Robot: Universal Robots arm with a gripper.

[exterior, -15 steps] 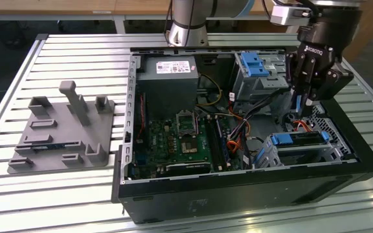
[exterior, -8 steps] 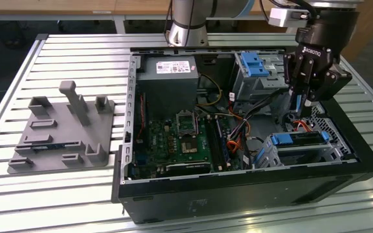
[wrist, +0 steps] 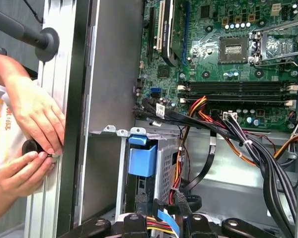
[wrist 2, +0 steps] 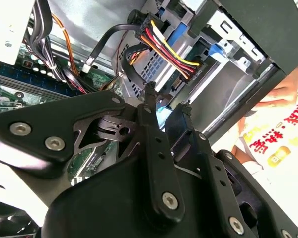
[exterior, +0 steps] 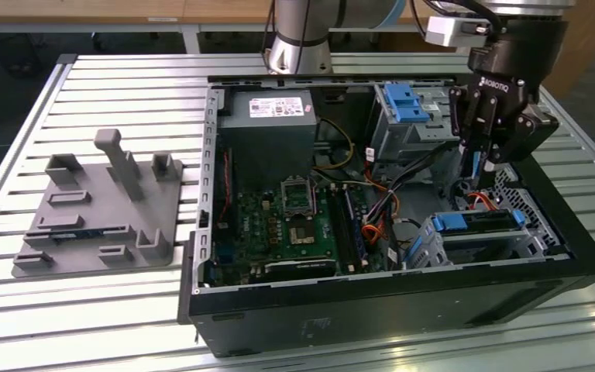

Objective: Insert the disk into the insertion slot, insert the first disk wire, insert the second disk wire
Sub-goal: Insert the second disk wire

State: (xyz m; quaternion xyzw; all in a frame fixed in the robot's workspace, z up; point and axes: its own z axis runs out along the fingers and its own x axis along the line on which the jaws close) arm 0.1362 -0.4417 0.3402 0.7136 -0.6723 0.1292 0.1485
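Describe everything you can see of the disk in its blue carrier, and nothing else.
The disk lies flat inside the small silver insertion slot, in the open computer case on the exterior view's right. A bright blue plastic carrier frames it. In the first wrist view, the carrier's blue handle stands at the cage's open end, beside perforated sheet metal. Red and other wires run close to that end, but whether any is plugged in cannot be told. The gripper hangs just above it.
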